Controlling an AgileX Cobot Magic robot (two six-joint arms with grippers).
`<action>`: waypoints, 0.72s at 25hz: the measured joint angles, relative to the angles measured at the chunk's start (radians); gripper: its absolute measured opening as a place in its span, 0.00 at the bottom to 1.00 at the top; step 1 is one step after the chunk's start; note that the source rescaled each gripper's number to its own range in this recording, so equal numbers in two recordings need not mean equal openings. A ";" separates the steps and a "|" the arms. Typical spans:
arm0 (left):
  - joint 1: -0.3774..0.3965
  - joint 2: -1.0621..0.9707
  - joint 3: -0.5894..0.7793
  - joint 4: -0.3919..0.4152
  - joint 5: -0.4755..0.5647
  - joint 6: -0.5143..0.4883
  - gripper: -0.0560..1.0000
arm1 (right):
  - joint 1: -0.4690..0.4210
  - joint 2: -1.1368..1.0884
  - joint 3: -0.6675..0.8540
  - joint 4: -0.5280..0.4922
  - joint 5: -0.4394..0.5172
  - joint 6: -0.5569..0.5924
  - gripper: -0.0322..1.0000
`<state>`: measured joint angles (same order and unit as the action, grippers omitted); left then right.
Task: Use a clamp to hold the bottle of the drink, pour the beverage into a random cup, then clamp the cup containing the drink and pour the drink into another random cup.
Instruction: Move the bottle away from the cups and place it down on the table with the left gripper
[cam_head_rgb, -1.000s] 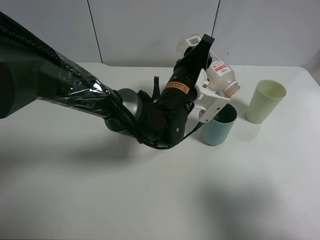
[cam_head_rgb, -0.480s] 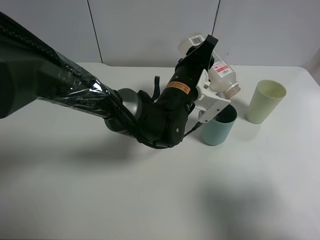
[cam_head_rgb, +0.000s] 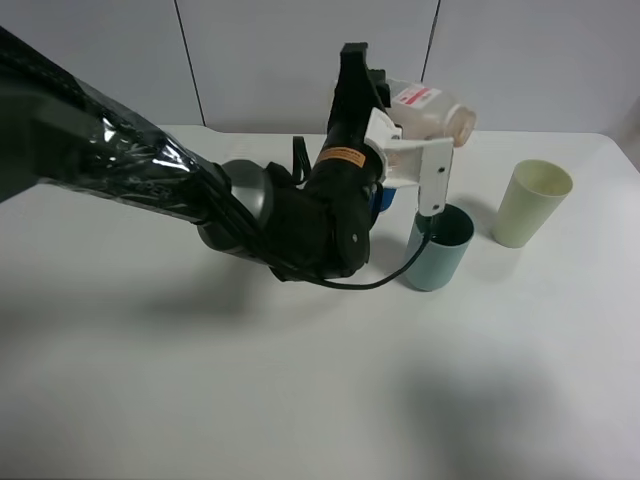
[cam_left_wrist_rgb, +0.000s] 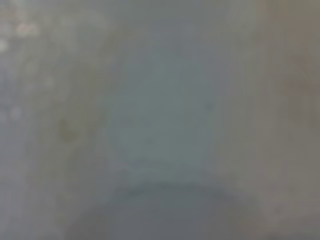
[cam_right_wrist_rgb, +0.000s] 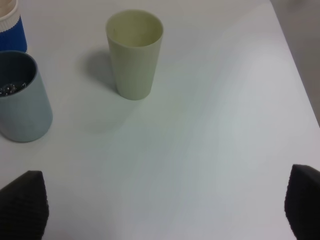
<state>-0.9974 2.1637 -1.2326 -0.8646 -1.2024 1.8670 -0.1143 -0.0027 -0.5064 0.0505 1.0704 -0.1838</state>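
My left gripper (cam_head_rgb: 413, 128) is shut on the clear bottle (cam_head_rgb: 436, 107) with the pink label. It holds the bottle roughly level, mouth to the right, above the teal cup (cam_head_rgb: 439, 250). The white wrist camera mount hangs down over the cup's rim. Through the right wrist camera the teal cup (cam_right_wrist_rgb: 23, 100) shows a little dark, glinting drink (cam_right_wrist_rgb: 12, 89) at its bottom. The blue-banded cup (cam_right_wrist_rgb: 10, 29) stands just beyond it, mostly hidden behind the arm in the high view, where only a blue patch (cam_head_rgb: 384, 199) shows. My right gripper (cam_right_wrist_rgb: 162, 210) is open and empty. The left wrist view is a grey blur.
A taller pale yellow-green cup (cam_head_rgb: 532, 203) stands right of the teal cup, also seen as the pale cup (cam_right_wrist_rgb: 134, 52) from the right wrist. The black left arm (cam_head_rgb: 150, 190) stretches across the white table (cam_head_rgb: 300, 380) from the left.
The left wrist has rolled back and risen, bringing the bottle from a mouth-down tilt over the teal cup up to about level. The cups have not moved.
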 joint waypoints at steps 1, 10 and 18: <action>0.000 -0.018 0.007 -0.010 0.002 -0.060 0.08 | 0.000 0.000 0.000 0.000 0.000 0.000 0.82; 0.000 -0.196 0.156 -0.024 0.139 -0.427 0.08 | 0.000 0.000 0.000 0.000 0.000 0.000 0.82; 0.018 -0.384 0.363 -0.012 0.168 -0.799 0.07 | 0.000 0.000 0.000 0.000 0.000 0.000 0.82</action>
<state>-0.9791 1.7793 -0.8700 -0.8769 -1.0344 1.0677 -0.1143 -0.0027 -0.5064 0.0505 1.0704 -0.1838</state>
